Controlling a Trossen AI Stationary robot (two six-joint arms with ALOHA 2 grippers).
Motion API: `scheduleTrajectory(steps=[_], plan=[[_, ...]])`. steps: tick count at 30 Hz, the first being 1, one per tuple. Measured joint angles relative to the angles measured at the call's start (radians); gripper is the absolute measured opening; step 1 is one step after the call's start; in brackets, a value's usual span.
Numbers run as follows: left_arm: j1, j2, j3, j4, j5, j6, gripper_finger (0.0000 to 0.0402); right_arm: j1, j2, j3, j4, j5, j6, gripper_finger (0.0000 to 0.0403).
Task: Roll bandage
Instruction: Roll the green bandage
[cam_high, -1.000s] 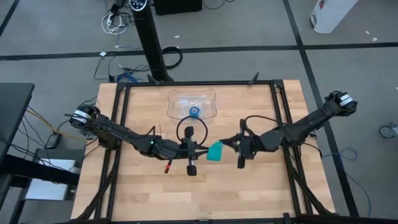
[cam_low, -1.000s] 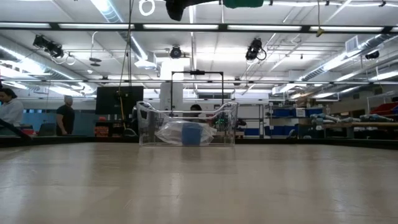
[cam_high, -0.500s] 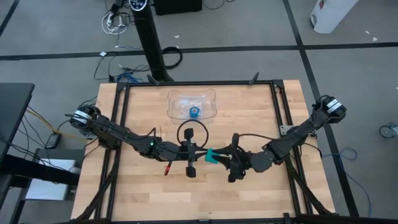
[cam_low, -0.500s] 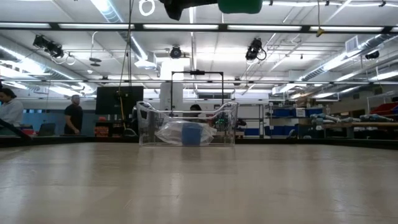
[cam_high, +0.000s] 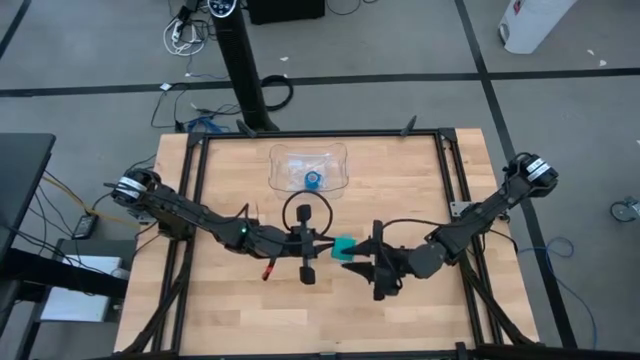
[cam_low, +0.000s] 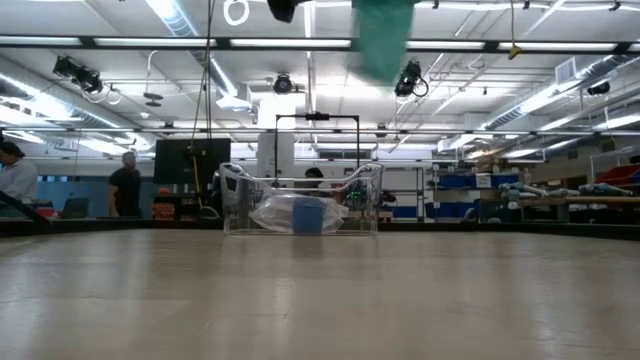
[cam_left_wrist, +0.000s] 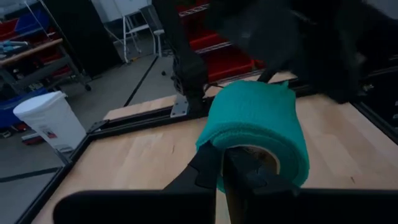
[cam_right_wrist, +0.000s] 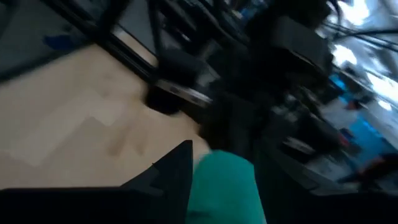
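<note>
Above the table's (cam_high: 230, 320) middle, the left end effector (cam_high: 325, 243) gripped the bandage (cam_high: 345, 248) roll aloft so the right end effector (cam_high: 372, 262), grip unclear, could wind it

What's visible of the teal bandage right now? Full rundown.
The bandage is a teal-green, soft woven fabric roll, a stubby cylinder with a pale inner core showing at its open end. It is held up off the wooden table, between the two arms near the table's middle. The left gripper has its fingers on the roll's end. The right gripper is right beside it; contact there is blurred. In the low view a teal length hangs down from above.
</note>
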Motion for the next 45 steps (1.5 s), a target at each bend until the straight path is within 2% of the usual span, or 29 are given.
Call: scheduleTrajectory(steps=[6, 7, 10, 11, 15, 16, 21, 28, 32, 34, 38, 45], plan=[[-0.001, -0.005, 0.001, 0.015, 0.001, 0.034, 0.0016, 0.038, 0.001, 0.001, -0.026, 0.017, 0.133, 0.0158], [-0.001, -0.005, 0.001, 0.011, 0.001, 0.034, 0.0016, 0.062, -0.004, 0.001, -0.001, 0.045, 0.135, 0.0158], [-0.001, -0.005, 0.001, 0.005, 0.003, 0.036, 0.0016, 0.132, -0.046, 0.001, 0.075, 0.236, 0.139, 0.0154], [-0.001, -0.005, 0.001, 0.005, 0.004, 0.036, 0.0016, 0.145, -0.063, 0.002, 0.075, 0.246, 0.159, 0.0153], [-0.001, -0.005, 0.001, 0.006, -0.012, 0.033, 0.0016, 0.165, -0.072, 0.002, 0.048, 0.052, 0.337, 0.0151], [-0.001, -0.005, 0.001, 0.012, -0.013, 0.036, 0.0016, 0.166, -0.059, 0.002, 0.041, 0.039, 0.391, 0.0151], [-0.002, -0.005, 0.001, 0.047, -0.029, 0.042, 0.0016, 0.15, 0.044, -0.047, 0.037, 0.077, 0.641, 0.0151], [-0.011, -0.011, -0.001, 0.071, -0.032, 0.041, 0.0016, 0.148, 0.2, -0.151, 0.332, 0.178, 0.819, 0.0151], [-0.019, -0.011, -0.001, 0.071, -0.032, 0.026, 0.0016, 0.152, 0.249, -0.199, 0.419, 0.379, 0.824, 0.0151], [-0.027, -0.011, -0.001, 0.07, -0.033, 0.025, 0.0016, 0.155, 0.27, -0.219, 0.417, 0.409, 0.81, 0.0151], [-0.03, -0.011, -0.001, 0.075, -0.029, 0.022, 0.0016, 0.115, 0.28, -0.236, 0.471, 0.325, 0.795, 0.0151], [-0.033, -0.011, -0.001, 0.078, -0.032, 0.02, 0.0016, 0.046, 0.285, -0.25, 0.612, 0.207, 0.663, 0.0151]])
